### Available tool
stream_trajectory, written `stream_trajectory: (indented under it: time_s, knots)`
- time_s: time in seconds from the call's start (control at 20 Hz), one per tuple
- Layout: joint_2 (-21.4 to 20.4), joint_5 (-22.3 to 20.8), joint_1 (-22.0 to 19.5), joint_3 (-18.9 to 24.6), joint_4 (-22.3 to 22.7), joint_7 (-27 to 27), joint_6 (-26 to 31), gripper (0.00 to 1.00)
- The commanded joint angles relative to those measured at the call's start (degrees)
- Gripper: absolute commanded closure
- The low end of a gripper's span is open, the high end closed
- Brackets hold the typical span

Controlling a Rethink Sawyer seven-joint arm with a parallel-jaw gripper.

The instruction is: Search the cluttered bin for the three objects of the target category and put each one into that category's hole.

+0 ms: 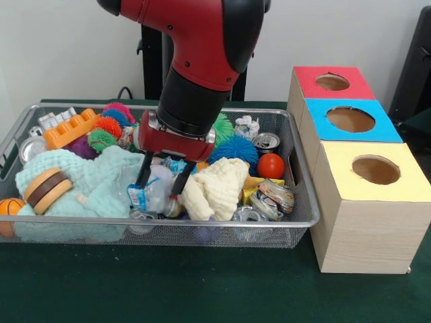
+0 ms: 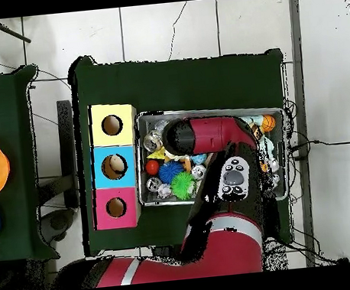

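Observation:
My gripper (image 1: 160, 186) is down inside the wire bin (image 1: 202, 222), near its front middle. It is open, with one finger on each side of a crushed clear plastic bottle (image 1: 153, 193) with a blue label. A cream cloth (image 1: 219, 188) lies just to the right of the bottle, and a mint cloth (image 1: 101, 178) to the left. Right of the bin stands a wooden box with a red hole (image 1: 332, 82), a blue hole (image 1: 350, 119) and a yellow hole (image 1: 376, 169). In the overhead view the arm (image 2: 208, 136) covers the gripper.
The bin also holds a red ball (image 1: 271, 165), a metal can (image 1: 267, 141), a crushed can (image 1: 273, 198), a blue spiky ball (image 1: 236, 148), an orange brick (image 1: 71, 129), a toy burger (image 1: 46, 190) and a small basketball (image 1: 8, 208).

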Motion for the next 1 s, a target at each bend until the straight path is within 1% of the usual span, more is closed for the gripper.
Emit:
stream_trajectory:
  time_s: [0.05, 0.15, 0.2, 0.25, 0.4, 0.8, 0.9, 0.95, 1.0]
  knots:
    - [1.1, 1.1, -0.4, 1.1, 5.7, 10.9, 1.7, 1.00]
    - [1.4, 0.9, 0.1, 0.3, 5.5, 11.7, 1.3, 1.00]
    - [1.9, 0.8, 1.9, -2.0, 4.5, 13.0, 3.5, 1.00]
    - [1.6, 1.3, 2.5, -2.8, 4.7, 14.5, 3.3, 1.00]
    - [1.2, 1.9, 2.6, -3.2, 4.7, 13.9, 3.4, 1.00]
    - [1.9, 3.9, 5.9, -4.7, 4.0, 15.4, 5.0, 1.00]
    - [1.6, 4.6, 5.9, -4.4, 4.7, 15.8, 3.0, 1.00]
    - [1.5, 5.3, 5.9, -4.3, 5.3, 15.5, 2.0, 0.00]
    - [1.6, 5.3, 6.0, -4.4, 5.1, 15.4, 2.1, 0.00]
